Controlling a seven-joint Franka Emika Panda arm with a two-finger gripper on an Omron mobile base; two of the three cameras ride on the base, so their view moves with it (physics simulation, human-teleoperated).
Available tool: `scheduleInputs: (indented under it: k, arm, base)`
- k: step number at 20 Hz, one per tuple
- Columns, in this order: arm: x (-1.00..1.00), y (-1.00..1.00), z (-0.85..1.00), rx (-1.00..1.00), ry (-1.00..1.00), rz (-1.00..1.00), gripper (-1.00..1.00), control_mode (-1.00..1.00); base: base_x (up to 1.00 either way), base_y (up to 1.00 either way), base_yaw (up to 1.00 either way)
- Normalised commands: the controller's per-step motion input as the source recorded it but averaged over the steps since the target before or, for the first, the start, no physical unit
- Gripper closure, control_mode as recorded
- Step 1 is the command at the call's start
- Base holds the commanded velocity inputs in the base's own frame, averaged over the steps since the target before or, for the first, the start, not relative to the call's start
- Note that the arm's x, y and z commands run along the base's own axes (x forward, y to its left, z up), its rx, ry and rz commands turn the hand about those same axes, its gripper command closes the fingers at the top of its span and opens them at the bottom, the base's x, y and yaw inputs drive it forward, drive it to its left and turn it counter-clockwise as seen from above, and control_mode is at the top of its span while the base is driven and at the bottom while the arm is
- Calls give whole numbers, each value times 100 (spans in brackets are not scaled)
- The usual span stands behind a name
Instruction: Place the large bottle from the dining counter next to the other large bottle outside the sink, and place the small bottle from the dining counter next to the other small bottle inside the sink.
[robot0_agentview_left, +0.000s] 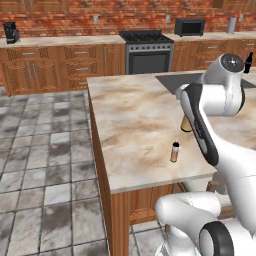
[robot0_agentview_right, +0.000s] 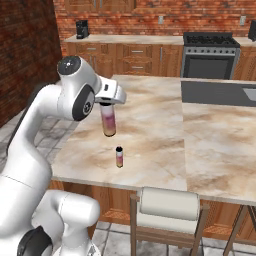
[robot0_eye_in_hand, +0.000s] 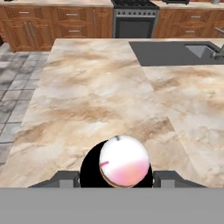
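We see the gripper (robot0_agentview_right: 107, 102) pinching the large bottle (robot0_agentview_right: 108, 122) near its dark cap, so that the smooth cylinder hangs upright above the dining counter (robot0_agentview_right: 150, 125), its pale pink body fading to yellow-orange at the base. In the hand view the same bottle (robot0_eye_in_hand: 124, 166) shows end-on as a glossy round disc, white at the top and pink lower down, ringed in black, with one dark finger tip (robot0_eye_in_hand: 65, 178) at nine o'clock of it and the other at three o'clock, both close against it.

The counter is a long slab of beige-brown marbled stone on a wooden base. On it stands the small bottle (robot0_agentview_right: 119, 156), a tiny upright cylinder with a dark cap and the same pink-to-orange fade, at about five o'clock of the large one in the right base view and apart from it. In the left base view we find it (robot0_agentview_left: 174, 151) near the counter's front edge.

The sink (robot0_eye_in_hand: 199, 50), a grey recessed basin in a flat dark grey surround, lies at two o'clock in the hand view. The other large bottle (robot0_agentview_left: 248, 63), slim and glossy black, stands at the far right of the left base view.
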Motion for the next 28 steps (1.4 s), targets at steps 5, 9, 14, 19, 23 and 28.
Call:
scheduleInputs:
  k: [5,9,14,19,23,28]
  arm:
    - [-26,15,0,2,1,0,100,-100]
    - [-29,10,0,2,0,0,100,-100]
    - [-17,7,0,1,0,0,100,100]
    - [0,0,0,0,0,0,100,100]
    - [0,0,0,0,0,0,100,100]
    - [0,0,0,0,0,0,100,100]
  base:
    - [0,0,0]
    - [0,0,0]
    - [-9,5,0]
    - [-13,39,0]
    - [-14,78,0]
    - [-4,100,0]
